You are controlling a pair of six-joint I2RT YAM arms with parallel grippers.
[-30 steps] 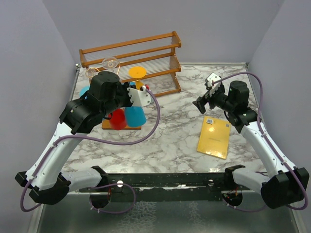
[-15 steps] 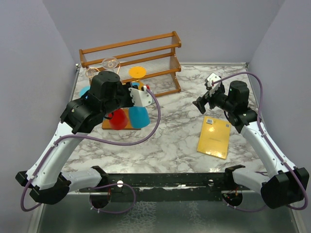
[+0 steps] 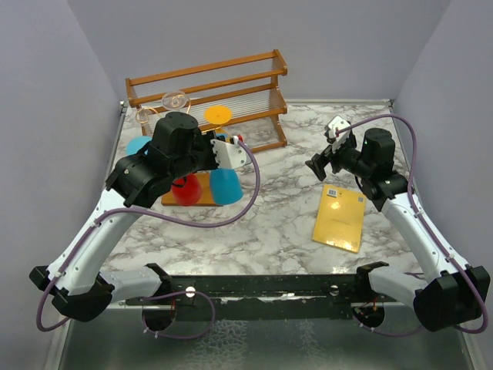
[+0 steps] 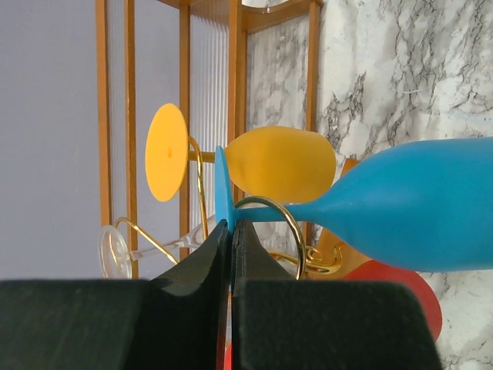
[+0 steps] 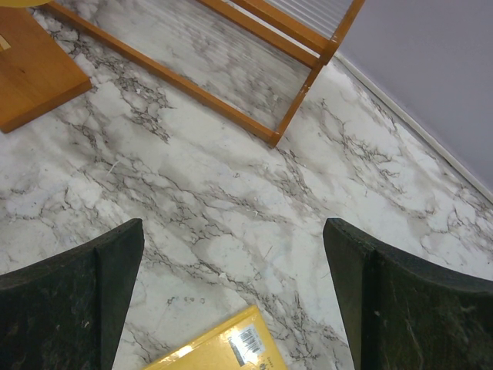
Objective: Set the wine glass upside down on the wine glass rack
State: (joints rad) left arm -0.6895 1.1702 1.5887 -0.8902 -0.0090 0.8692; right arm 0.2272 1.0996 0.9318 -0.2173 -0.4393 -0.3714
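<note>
My left gripper [image 3: 231,146] [image 4: 231,225] is shut on the thin foot of a blue wine glass [image 3: 226,186] [image 4: 408,204], which hangs with its bowl downward. Its stem lies across a gold loop of the wine glass rack [image 4: 266,202]. The rack's wooden base [image 3: 192,202] lies under the glasses. An orange glass [image 4: 281,163] [image 3: 218,115], a red glass [image 3: 187,190] [image 4: 400,293] and a clear glass [image 4: 115,250] [image 3: 176,100] hang on the rack. My right gripper [image 3: 320,164] [image 5: 233,231] is open and empty above the table, far from the rack.
The two-tier wooden slatted shelf [image 3: 208,85] [image 5: 239,123] stands at the back, just behind the rack. A yellow book [image 3: 340,218] [image 5: 223,351] lies on the marble table below my right gripper. A corner of the rack's base [image 5: 31,69] shows in the right wrist view.
My left arm has shifted a little to the right with the blue glass, whose bowl has moved right beside the red glass. The right arm has not moved.
</note>
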